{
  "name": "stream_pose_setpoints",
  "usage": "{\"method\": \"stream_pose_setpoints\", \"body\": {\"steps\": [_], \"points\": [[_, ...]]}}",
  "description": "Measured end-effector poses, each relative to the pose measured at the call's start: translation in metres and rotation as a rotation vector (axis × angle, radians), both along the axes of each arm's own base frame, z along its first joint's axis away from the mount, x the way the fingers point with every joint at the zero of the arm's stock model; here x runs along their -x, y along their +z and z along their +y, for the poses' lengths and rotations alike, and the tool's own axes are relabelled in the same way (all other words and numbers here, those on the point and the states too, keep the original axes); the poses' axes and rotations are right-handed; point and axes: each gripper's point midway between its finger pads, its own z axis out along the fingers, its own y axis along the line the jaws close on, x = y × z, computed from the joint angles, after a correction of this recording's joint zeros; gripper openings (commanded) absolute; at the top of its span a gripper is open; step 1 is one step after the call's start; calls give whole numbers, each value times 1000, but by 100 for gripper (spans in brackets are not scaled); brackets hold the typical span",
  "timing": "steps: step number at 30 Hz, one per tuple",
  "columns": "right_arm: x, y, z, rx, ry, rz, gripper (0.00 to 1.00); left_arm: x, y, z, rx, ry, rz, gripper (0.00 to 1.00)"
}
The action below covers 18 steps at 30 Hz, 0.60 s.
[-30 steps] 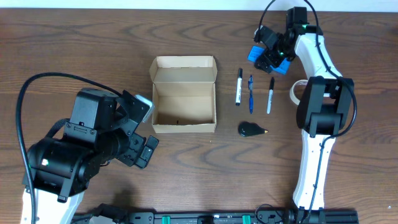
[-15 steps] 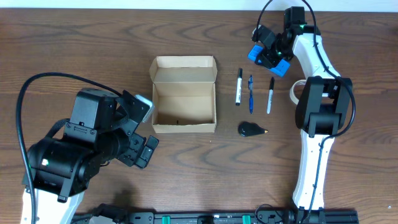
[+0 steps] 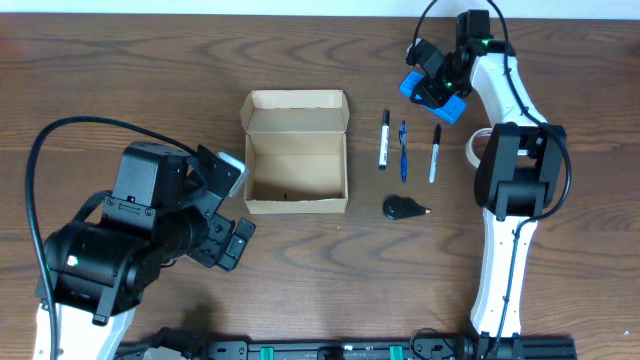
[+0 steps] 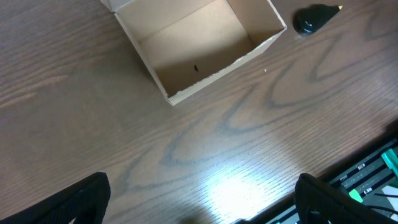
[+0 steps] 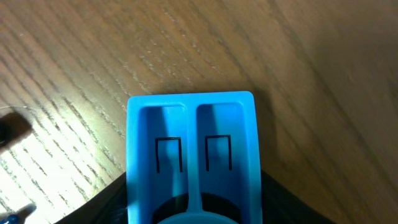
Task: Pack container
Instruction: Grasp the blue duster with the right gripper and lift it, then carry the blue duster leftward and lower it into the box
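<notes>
**Right pincer on the blue piece, box open mid-desk**

I start with the brown wood-grain desk [image 3: 120, 60], which carries everything. My left arm [image 3: 130, 235] bulks at the near left. Its pincer [image 4: 202, 193] is released, fingers spread wide with only bare wood between them, just off the container's near left corner. My right arm [image 3: 520, 180] rises along the right side and reaches to the far edge.

The container [image 3: 296, 172] sits mid-desk between the two arms – a tan cardboard box, mouth up, lid flap folded back on the far side. I see only a small dark speck on its floor.

At the far right, the right pincer [image 3: 436, 90] is clenched on a blue plastic piece [image 5: 191, 143]. From the wrist camera, dark fingers press in on both its sides, and the piece fills the lower middle of that view. I cannot tell whether it touches the desk.

A white tape roll [image 3: 474, 148] lies just beside the right arm, partly hidden by it.

Between the blue piece and the container lies a row of three pens, side by side and apart from each other: a black-and-white marker [image 3: 384, 140] nearest the box, a blue pen [image 3: 403, 150], then a black marker [image 3: 434, 153]. Near their closer ends rests a small black teardrop-shaped thing [image 3: 405, 208] – close to the container's near right corner, not touching it.
</notes>
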Motion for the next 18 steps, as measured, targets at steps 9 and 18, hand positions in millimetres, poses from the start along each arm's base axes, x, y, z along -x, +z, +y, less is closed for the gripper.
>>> {"method": "stream_pose_setpoints", "body": {"steps": [9, 18], "points": [[-12, 23, -2, -11, -72, 0, 25, 0, 0, 0, 0, 0, 0, 95], [-22, 105, 17, -78, -78, -72, 27, 0, 0, 0, 0, 0, 0, 95]]}}
